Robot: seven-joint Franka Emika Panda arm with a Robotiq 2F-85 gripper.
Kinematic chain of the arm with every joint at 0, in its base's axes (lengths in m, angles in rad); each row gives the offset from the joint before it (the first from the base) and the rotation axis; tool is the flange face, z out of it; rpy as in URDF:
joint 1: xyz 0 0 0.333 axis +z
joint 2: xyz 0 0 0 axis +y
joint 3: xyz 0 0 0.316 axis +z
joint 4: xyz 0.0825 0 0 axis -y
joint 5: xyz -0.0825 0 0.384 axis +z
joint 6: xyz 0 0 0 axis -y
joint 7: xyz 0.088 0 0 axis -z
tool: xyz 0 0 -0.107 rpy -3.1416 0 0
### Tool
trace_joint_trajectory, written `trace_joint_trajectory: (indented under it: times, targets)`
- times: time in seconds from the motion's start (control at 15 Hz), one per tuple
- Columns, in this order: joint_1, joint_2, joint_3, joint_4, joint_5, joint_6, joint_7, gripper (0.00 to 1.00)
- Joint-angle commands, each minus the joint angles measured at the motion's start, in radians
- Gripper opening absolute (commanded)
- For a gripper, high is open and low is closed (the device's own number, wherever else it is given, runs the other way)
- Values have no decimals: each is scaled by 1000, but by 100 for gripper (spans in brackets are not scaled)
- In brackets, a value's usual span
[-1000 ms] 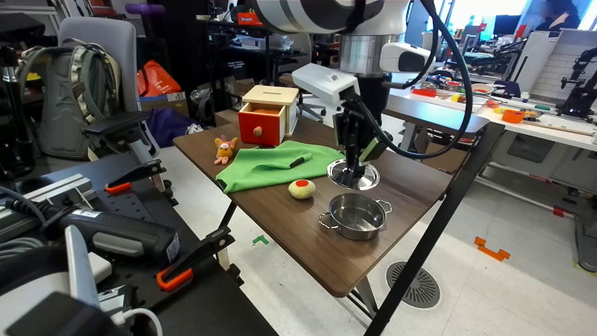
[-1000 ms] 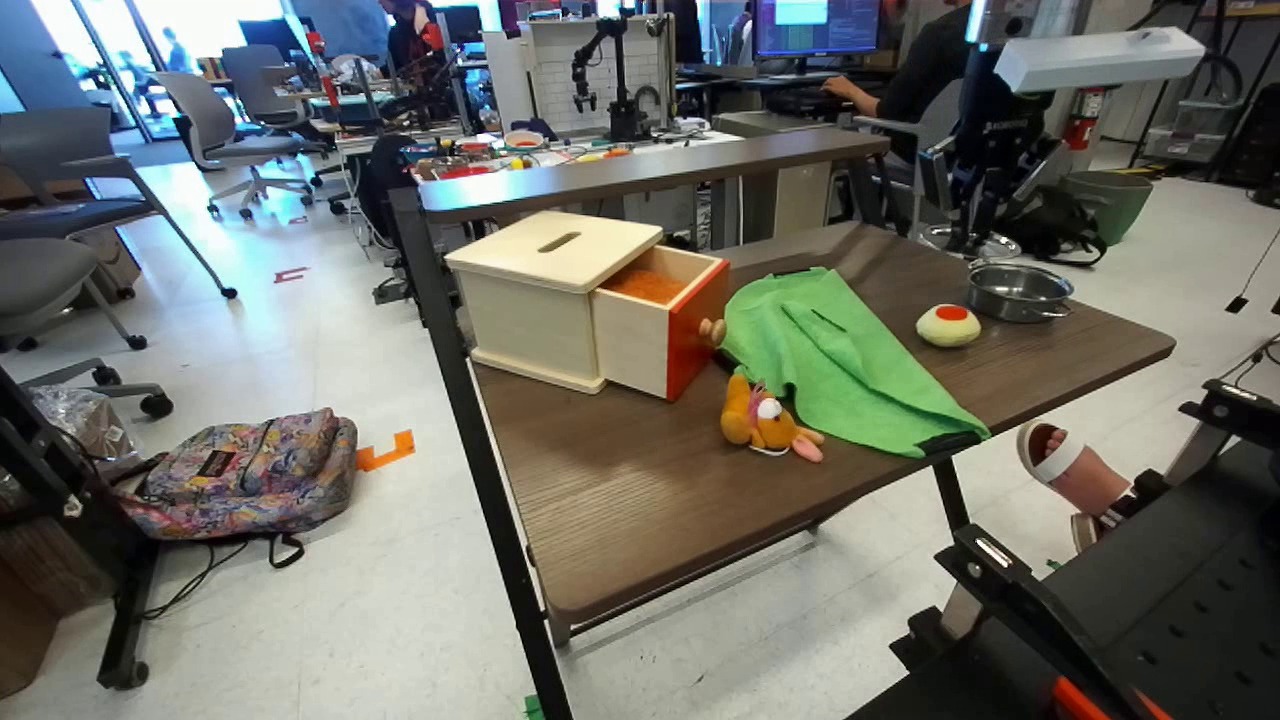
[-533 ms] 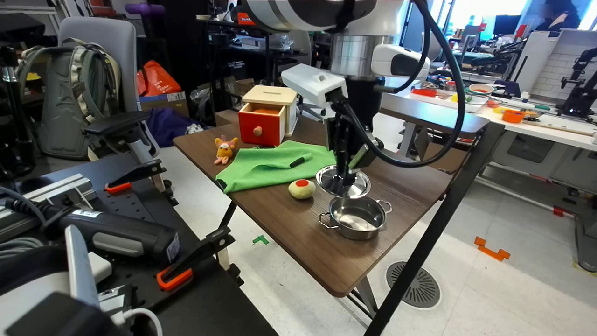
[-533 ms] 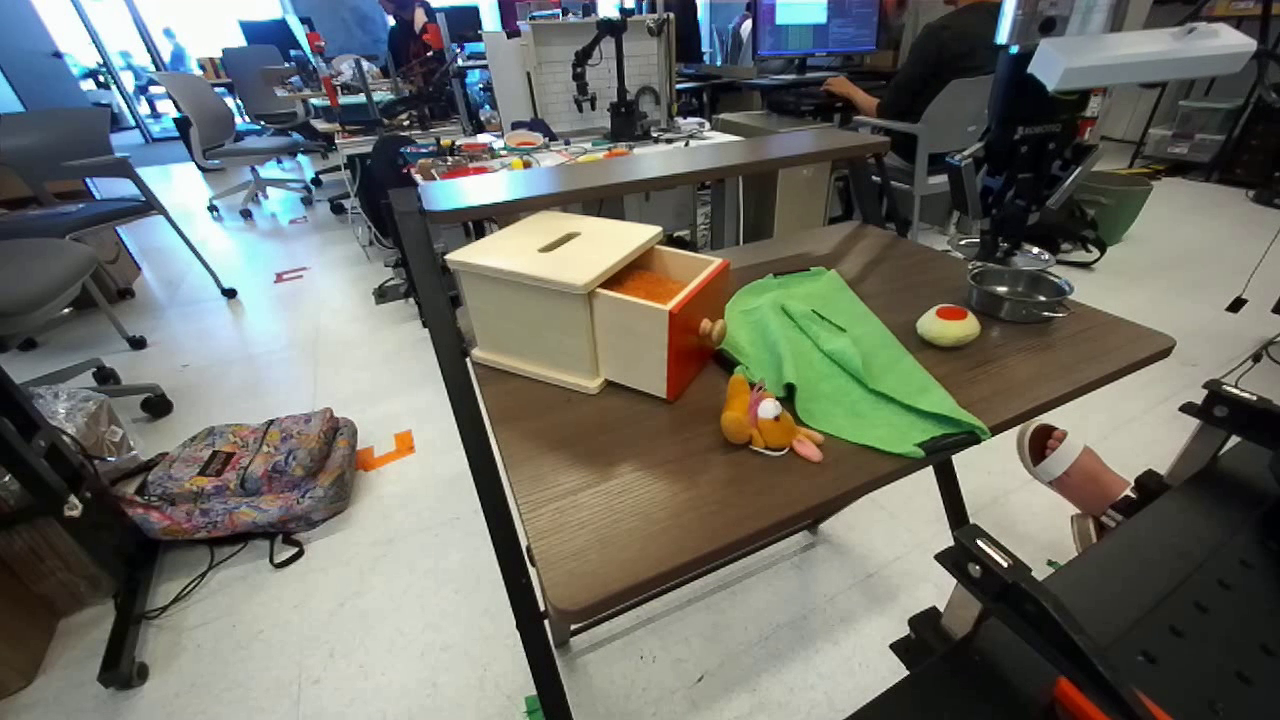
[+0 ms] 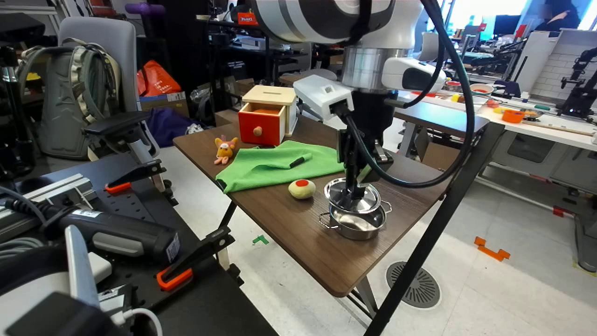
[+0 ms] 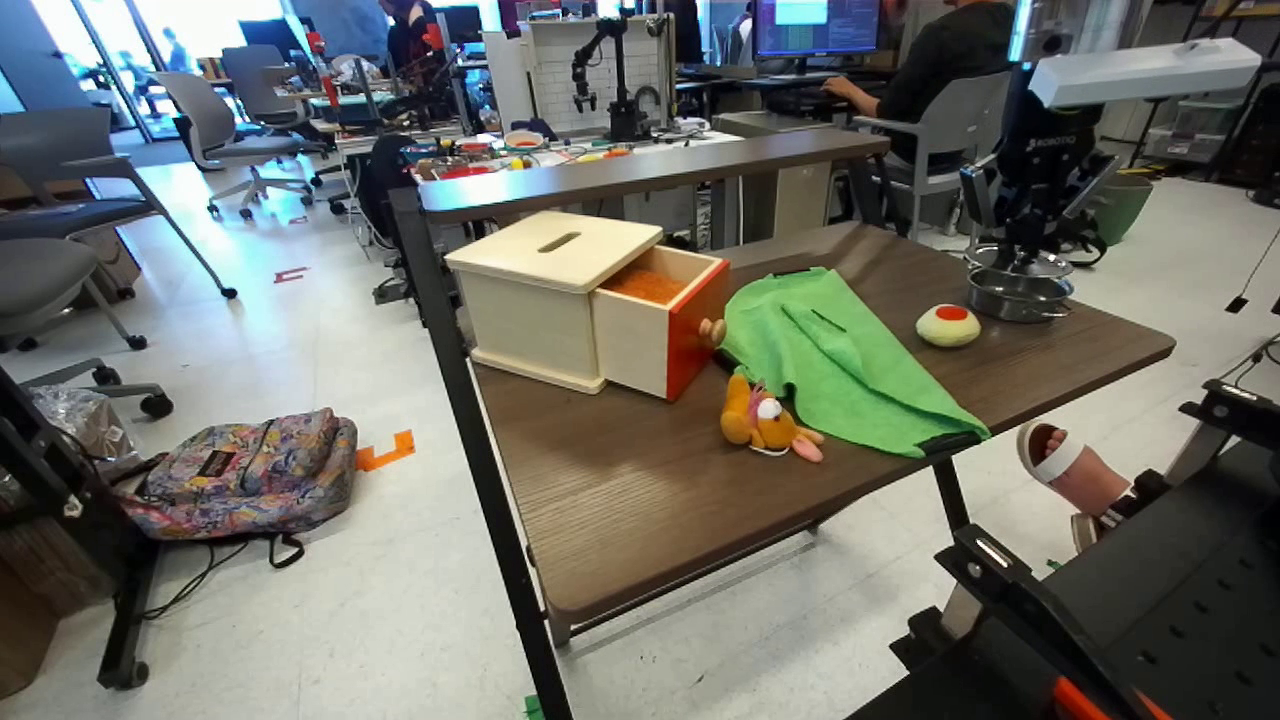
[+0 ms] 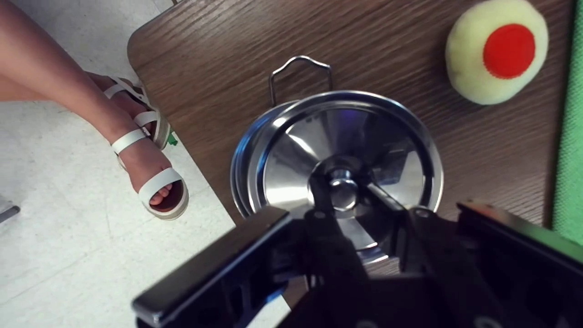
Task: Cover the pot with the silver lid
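Near a surface corner [image 5: 339, 277], the hand [image 7: 347, 184] pinches the silver lid [image 7: 337, 136] by its knob [image 7: 344, 196], likely so it covers the pot [image 5: 358, 227] evenly.

Wrist view's overhead; ext. views share tbl [image 6: 620, 520], prob. from opp. ends.

gripper [image 7: 345, 187]: pinching knob [image 7: 344, 196] | silver lid [image 7: 341, 134]: off-centre over pot [image 7: 240, 175] | sandaled feet [image 7: 148, 159]: 2

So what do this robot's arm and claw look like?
The arm is rounded and white with dark bands, then a shiny silver cylinder. A white box sits near it, and a thick dark cable loops outside. The gripper, the claw part, is black, with slim jointed fingers and small white lettering.
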Motion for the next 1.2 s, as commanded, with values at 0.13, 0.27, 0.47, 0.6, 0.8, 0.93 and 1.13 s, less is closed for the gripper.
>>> trace_joint_trajectory:
  times: [0.13, 0.27, 0.47, 0.6, 0.8, 0.93, 1.13]
  targets:
    - [4, 75, -10, 106, 5, -71, 66, 6]
    - [6, 95, -15, 129, 1, -81, 82, 6]
    - [9, 116, -24, 151, -3, -92, 101, 6]
    - [11, 126, -31, 160, -6, -94, 112, 6]
    - [8, 130, -38, 165, -13, -120, 109, 6]
    - [8, 125, -41, 154, -18, -126, 104, 6]
    - [5, 118, -43, 143, -20, -120, 98, 6]
